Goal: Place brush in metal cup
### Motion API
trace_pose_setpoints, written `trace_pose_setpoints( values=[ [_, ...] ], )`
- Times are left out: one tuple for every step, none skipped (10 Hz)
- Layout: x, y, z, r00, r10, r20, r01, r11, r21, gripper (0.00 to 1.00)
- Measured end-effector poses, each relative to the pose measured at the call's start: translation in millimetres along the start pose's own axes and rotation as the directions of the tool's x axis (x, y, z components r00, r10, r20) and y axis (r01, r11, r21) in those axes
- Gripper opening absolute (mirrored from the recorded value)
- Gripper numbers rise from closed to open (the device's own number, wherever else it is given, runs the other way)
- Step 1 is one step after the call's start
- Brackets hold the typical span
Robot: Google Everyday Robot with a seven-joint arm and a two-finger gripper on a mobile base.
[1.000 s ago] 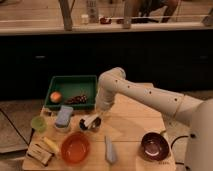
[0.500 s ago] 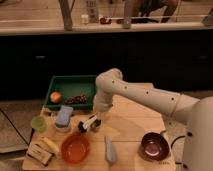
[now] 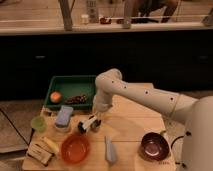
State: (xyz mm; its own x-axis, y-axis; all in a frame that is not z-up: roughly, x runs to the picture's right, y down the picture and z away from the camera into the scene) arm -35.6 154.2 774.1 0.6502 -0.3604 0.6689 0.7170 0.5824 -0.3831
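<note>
My gripper [image 3: 89, 124] hangs from the white arm [image 3: 135, 95], low over the wooden table [image 3: 130, 125], just below the green tray [image 3: 70, 82]. A slim pale blue-grey brush [image 3: 110, 150] lies on the table to the gripper's lower right, apart from it. The small metal cup does not show on its own. It may be hidden at or under the gripper, where I see only a dark patch. The gripper holds nothing.
The green tray holds an orange fruit [image 3: 55, 96] and a dark item. A pale green cup [image 3: 38, 123], a blue block [image 3: 63, 116], an orange bowl [image 3: 75, 148] and tan items [image 3: 42, 150] are on the left. A maroon bowl [image 3: 154, 146] is at the right.
The arm's elbow has sunk slightly and shifted a little. The gripper stays at about the same spot over the table. Nothing on the table has moved.
</note>
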Motion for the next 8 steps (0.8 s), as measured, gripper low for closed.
trace_pose_setpoints(
  values=[
    [0.4, 0.6, -0.2, 1.0, 0.001, 0.0, -0.001, 1.0, 0.0, 0.78],
    [1.1, 1.3, -0.8, 1.0, 0.002, 0.0, -0.002, 1.0, 0.001, 0.8],
    [2.3, 2.4, -2.1, 1.0, 0.005, -0.002, -0.005, 1.0, 0.002, 0.8],
    [3.7, 3.8, -4.0, 1.0, 0.008, -0.005, -0.008, 1.0, 0.004, 0.8],
    [4.6, 4.0, -5.4, 1.0, 0.011, -0.007, -0.011, 1.0, 0.008, 0.8],
    [5.0, 3.6, -7.0, 1.0, 0.013, -0.009, -0.012, 1.0, 0.013, 0.8],
    [5.4, 3.6, -8.0, 1.0, 0.014, -0.01, -0.014, 1.0, 0.015, 0.8],
    [6.0, 3.8, -9.3, 1.0, 0.015, -0.013, -0.015, 1.0, 0.018, 0.8]
  ],
)
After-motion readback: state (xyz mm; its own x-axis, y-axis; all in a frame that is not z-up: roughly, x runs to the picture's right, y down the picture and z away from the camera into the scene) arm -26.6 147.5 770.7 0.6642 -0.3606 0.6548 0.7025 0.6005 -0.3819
